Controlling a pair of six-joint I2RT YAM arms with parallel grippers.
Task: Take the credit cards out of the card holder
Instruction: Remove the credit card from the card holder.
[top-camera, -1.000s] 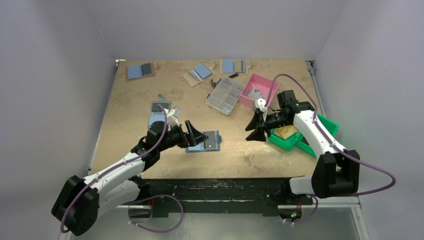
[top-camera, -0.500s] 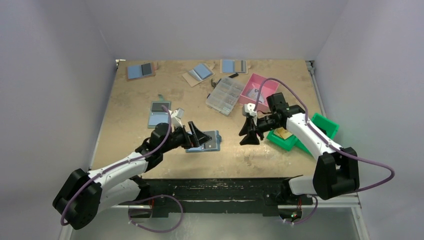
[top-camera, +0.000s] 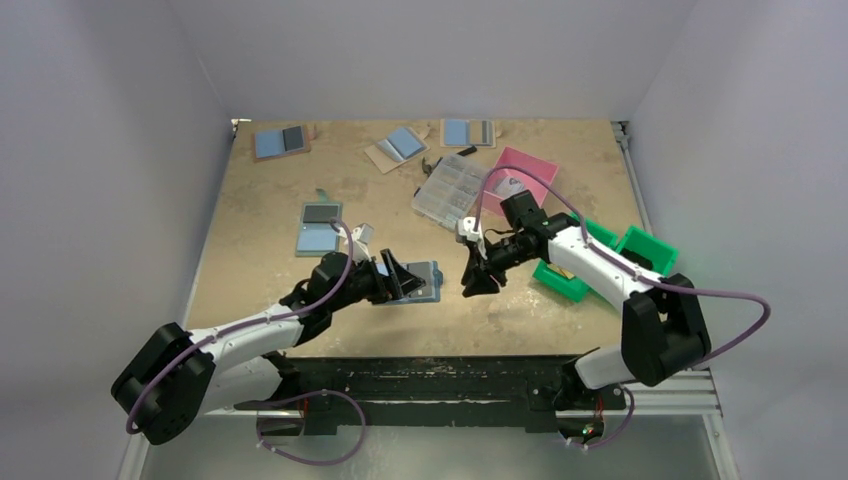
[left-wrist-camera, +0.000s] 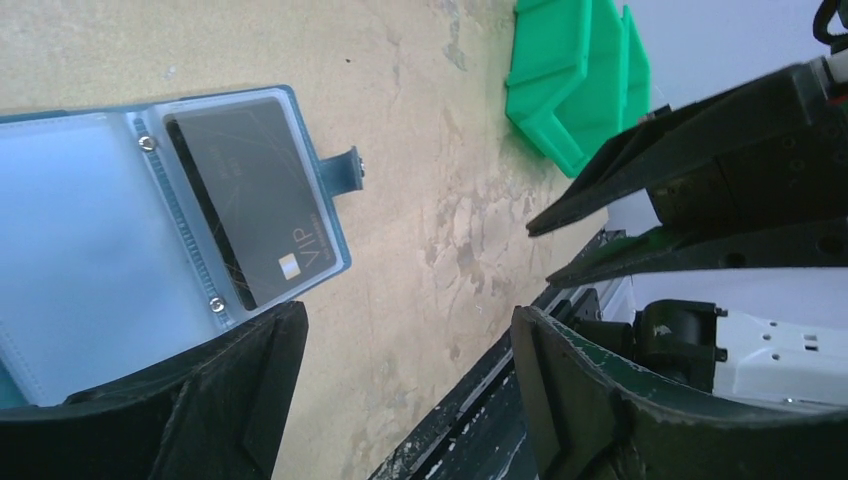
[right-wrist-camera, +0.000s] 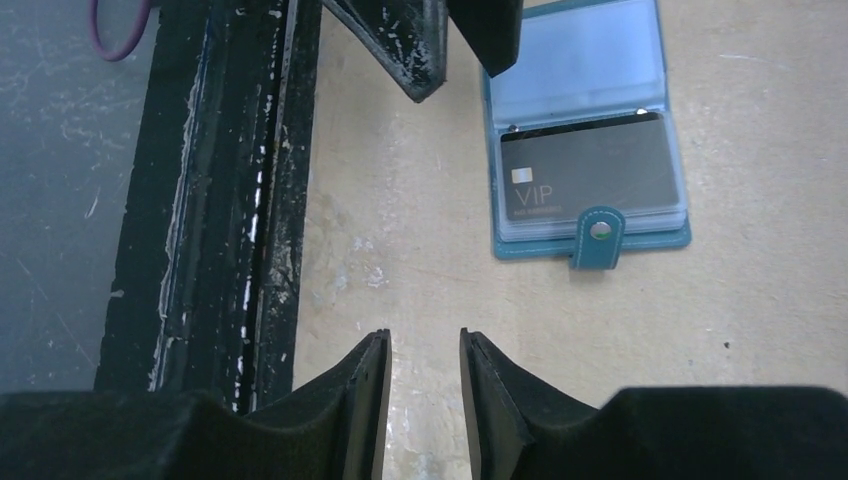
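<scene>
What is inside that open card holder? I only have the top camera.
Observer: A dark card marked VIP, in the half of the card holder nearest its strap.
Operator: Is the right gripper on it?
Observer: No, the right gripper hangs over bare table off the strap side, jaws slightly apart, empty.
Operator: And the left?
Observer: The left gripper is wide open and empty. One finger overlaps the blank sleeve in its own camera; contact is unclear.

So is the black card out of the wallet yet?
No, the black card sits inside a clear sleeve of the open card holder.
</scene>
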